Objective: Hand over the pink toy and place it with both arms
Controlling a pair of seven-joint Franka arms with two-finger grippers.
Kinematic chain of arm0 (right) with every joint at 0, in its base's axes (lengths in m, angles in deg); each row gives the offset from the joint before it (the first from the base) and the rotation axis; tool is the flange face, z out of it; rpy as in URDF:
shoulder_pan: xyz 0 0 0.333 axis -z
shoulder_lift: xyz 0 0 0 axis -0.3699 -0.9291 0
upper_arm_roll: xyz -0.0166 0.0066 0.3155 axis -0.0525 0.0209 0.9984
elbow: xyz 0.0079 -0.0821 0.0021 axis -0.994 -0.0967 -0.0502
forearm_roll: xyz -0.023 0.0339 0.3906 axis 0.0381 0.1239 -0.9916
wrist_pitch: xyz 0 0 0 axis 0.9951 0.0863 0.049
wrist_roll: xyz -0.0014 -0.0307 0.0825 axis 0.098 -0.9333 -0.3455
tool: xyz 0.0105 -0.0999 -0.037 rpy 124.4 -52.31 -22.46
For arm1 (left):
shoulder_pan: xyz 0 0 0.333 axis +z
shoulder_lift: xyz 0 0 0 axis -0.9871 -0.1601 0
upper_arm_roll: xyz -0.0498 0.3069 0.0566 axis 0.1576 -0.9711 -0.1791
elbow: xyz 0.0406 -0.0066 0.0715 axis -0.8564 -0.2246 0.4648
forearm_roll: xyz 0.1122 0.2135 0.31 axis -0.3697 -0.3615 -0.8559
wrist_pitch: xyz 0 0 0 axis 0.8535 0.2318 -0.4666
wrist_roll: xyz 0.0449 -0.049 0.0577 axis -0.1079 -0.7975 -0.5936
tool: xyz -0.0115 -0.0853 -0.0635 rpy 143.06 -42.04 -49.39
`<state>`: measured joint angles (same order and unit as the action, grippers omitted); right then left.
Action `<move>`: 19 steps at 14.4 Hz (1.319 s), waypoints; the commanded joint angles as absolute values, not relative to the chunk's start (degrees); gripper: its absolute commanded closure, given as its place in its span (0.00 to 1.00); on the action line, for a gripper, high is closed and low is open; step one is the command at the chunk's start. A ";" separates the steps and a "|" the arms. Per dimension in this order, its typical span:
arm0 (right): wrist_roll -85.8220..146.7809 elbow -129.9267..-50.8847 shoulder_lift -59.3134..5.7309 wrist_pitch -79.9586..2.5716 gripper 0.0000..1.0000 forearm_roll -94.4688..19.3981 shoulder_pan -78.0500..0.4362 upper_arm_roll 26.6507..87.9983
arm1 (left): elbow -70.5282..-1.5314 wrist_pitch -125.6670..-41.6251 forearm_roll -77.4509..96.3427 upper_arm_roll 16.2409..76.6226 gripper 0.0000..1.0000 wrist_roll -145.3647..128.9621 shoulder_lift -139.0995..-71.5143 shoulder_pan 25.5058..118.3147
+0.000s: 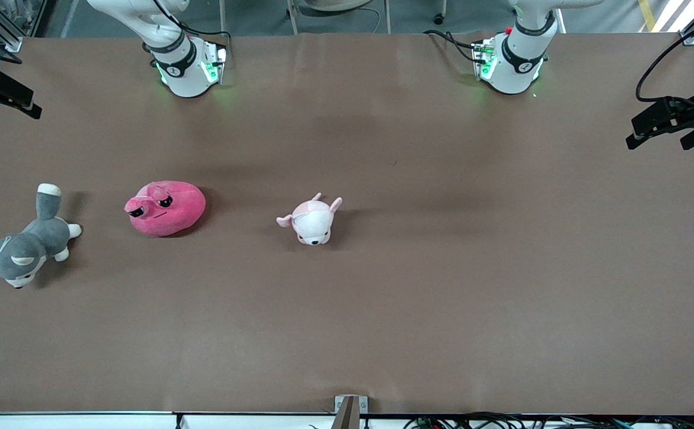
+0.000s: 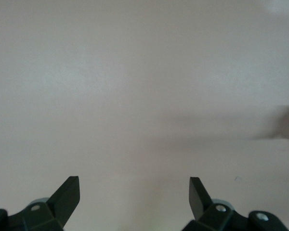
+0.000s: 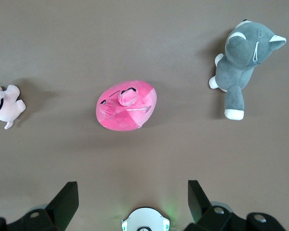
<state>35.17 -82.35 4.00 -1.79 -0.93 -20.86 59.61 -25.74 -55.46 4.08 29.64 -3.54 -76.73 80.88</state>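
Pink toy (image 1: 165,208) lies on table (image 1: 442,268) near right arm's end, by grey cat (image 1: 25,250). We see left gripper (image 2: 134,192) and right gripper (image 3: 133,197) both wide apart, up high, holding nothing. Start or finish, can't tell.

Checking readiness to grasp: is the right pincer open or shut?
Open: the right pincer shows its two fingers wide apart above the pink toy.

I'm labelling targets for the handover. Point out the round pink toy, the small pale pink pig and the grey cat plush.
round pink toy (image 1: 165,208), front view, middle of body
pale pink pig (image 1: 311,221), front view, its back
grey cat plush (image 3: 243,53), right wrist view, its head
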 commanded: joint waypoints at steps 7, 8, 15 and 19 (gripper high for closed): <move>36.21 -83.32 5.37 -2.44 0.00 -0.16 -21.18 59.43 | -25.00 -56.57 2.39 29.60 0.00 -2.54 -76.96 80.70; 36.21 -83.32 5.37 -2.44 0.00 -0.25 -21.18 59.43 | -25.09 -57.18 2.39 29.60 0.00 -2.54 -76.96 80.70; 36.30 -83.32 5.46 -2.61 0.00 -0.42 -21.01 59.35 | -25.35 -59.03 0.89 29.69 0.00 -2.54 -77.05 80.43; 36.30 -83.14 5.46 -4.10 0.00 -0.51 -21.27 59.52 | -25.26 -59.03 0.89 29.69 0.00 -2.54 -77.05 80.43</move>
